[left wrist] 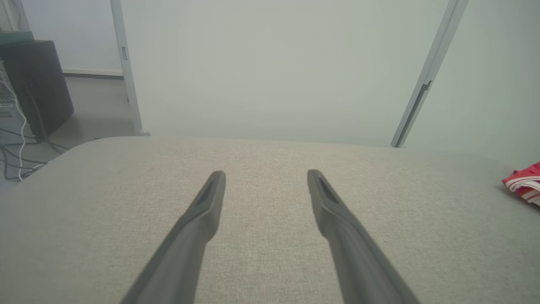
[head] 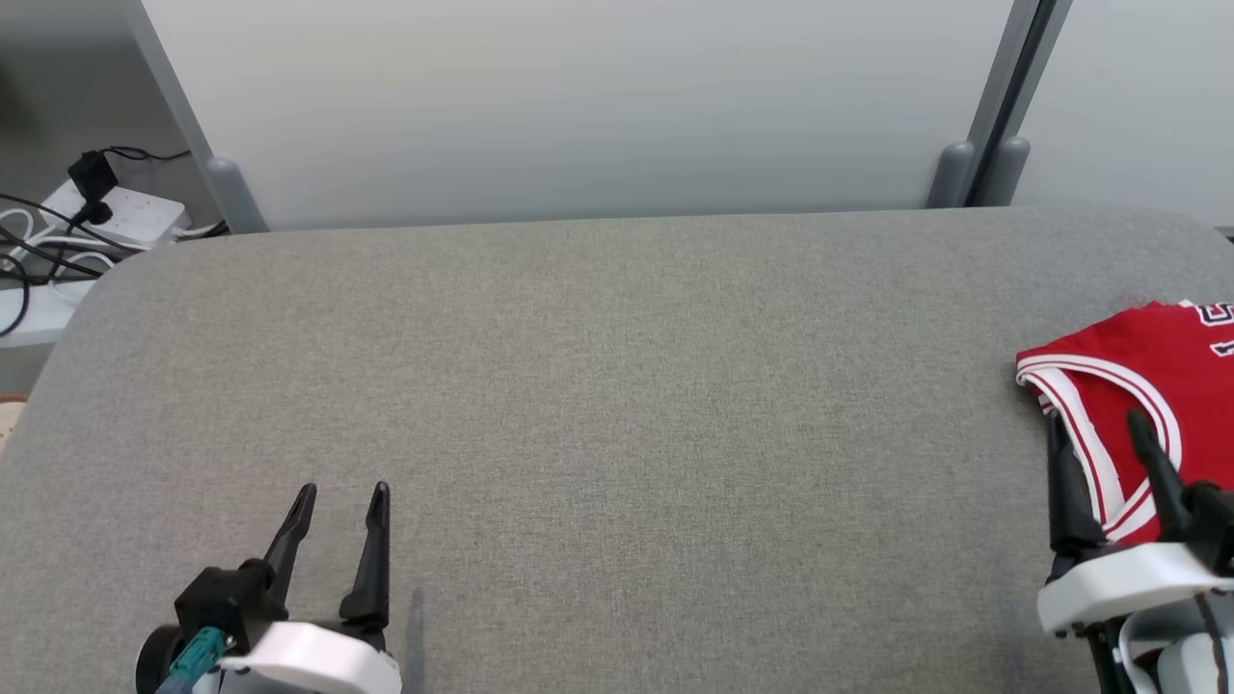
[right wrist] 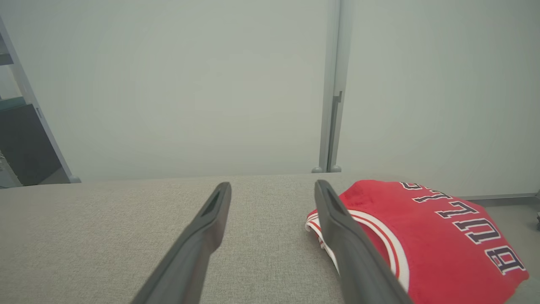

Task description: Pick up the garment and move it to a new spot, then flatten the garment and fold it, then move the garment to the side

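Garment (head: 1157,361): folded red jersey, white-striped trim

We note the left gripper (left wrist: 266,176) with its two dark fingers spread wide over the grey fabric tabletop (left wrist: 261,253). A corner of the red garment (left wrist: 523,182), trimmed in white stripes, lies at the far right edge, well apart from the fingers. At left, a dark cabinet (left wrist: 36,84) and loose cables (left wrist: 17,156) sit on the floor.

The head camera looks down on the grey worktop (head: 617,405). Both wrist cameras skim low across it toward the partition (head: 578,106); all share the red jersey (head: 1147,366).
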Robot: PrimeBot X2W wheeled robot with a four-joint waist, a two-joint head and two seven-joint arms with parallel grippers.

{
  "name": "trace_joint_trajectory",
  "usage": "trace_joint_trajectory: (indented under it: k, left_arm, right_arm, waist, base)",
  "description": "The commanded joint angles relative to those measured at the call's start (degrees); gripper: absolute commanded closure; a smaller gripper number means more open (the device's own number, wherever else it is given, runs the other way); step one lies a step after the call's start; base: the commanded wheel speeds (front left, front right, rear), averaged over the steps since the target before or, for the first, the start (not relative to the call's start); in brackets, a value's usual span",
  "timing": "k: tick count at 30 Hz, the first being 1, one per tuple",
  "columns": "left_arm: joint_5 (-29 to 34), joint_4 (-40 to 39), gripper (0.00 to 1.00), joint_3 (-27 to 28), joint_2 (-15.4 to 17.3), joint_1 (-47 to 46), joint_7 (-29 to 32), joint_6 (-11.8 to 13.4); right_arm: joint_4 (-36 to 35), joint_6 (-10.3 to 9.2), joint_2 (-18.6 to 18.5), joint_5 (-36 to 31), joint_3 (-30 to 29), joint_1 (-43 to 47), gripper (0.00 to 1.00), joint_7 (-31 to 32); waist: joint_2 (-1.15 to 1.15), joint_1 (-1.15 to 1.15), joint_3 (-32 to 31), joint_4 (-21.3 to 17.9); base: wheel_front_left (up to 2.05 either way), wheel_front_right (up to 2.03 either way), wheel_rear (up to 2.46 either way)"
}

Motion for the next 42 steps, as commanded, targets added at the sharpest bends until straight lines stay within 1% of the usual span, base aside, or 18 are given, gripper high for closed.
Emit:
trace_joint_trajectory:
  k: [1,9,15,16,20,22,27,31,42]
  left_arm:
    - [0.6,-1.4,0.0,2.2,0.4,-0.5,-0.3,0.7]
    - [1.9,-1.0,0.0,3.7,0.2,1.2,-0.3,1.7]
    - [0.8,-1.4,0.0,3.5,0.2,1.6,-0.3,1.5]
    - [1.1,0.3,1.0,1.7,-0.2,2.5,0.0,1.5]
    - [1.0,3.3,1.0,1.4,-0.6,3.8,0.0,1.5]
    - [-0.2,3.4,1.0,1.7,-0.6,3.5,0.6,1.4]
    - [-3.5,3.0,1.0,2.0,-0.5,3.3,1.5,1.3]
    - [-6.1,2.7,1.0,2.0,-0.5,3.2,2.1,1.2]
    - [-12.6,2.0,1.0,2.3,-0.4,2.7,3.6,1.0]
  right_arm:
    - [-1.5,0.22,-0.4,-0.3,1.8,0.1,0.0,-0.7]
    - [-1.3,0.22,-0.1,-0.6,2.2,1.4,0.0,-0.7]
    - [-1.3,0.22,0.3,-1.0,2.3,1.7,0.0,-0.7]
    - [0.2,-0.01,1.1,-0.5,1.1,2.3,1.0,0.0]
    - [2.8,-0.02,2.3,-0.4,1.2,4.3,1.0,0.2]
    - [2.9,-0.02,2.3,0.8,1.0,4.1,1.0,0.7]
    - [2.5,-0.01,2.4,4.2,0.8,4.2,1.0,1.6]
    - [2.2,0.0,2.5,6.9,0.8,4.2,1.0,2.2]
    - [1.4,0.02,2.6,13.5,0.6,4.2,1.0,3.7]
  waist:
    - [0.0,0.0,-0.9,0.4]
    - [0.0,0.0,-2.0,1.0]
    - [0.0,0.0,-2.3,1.2]
    - [0.0,0.0,-2.3,1.2]
    - [0.0,0.0,-2.3,1.2]
    - [0.0,0.0,-2.3,1.2]
    - [0.0,0.13,-2.3,1.2]
    - [0.0,0.01,-2.2,1.2]
    - [0.0,0.0,-2.1,1.2]
  base:
    - [0.0,0.0,0.0]
    - [0.0,0.0,0.0]
    - [0.0,0.0,0.0]
    - [0.0,0.0,0.0]
    - [0.0,0.0,0.0]
    - [0.0,0.0,0.0]
    - [0.0,0.0,0.0]
    - [0.0,0.0,0.0]
    - [0.0,0.0,0.0]
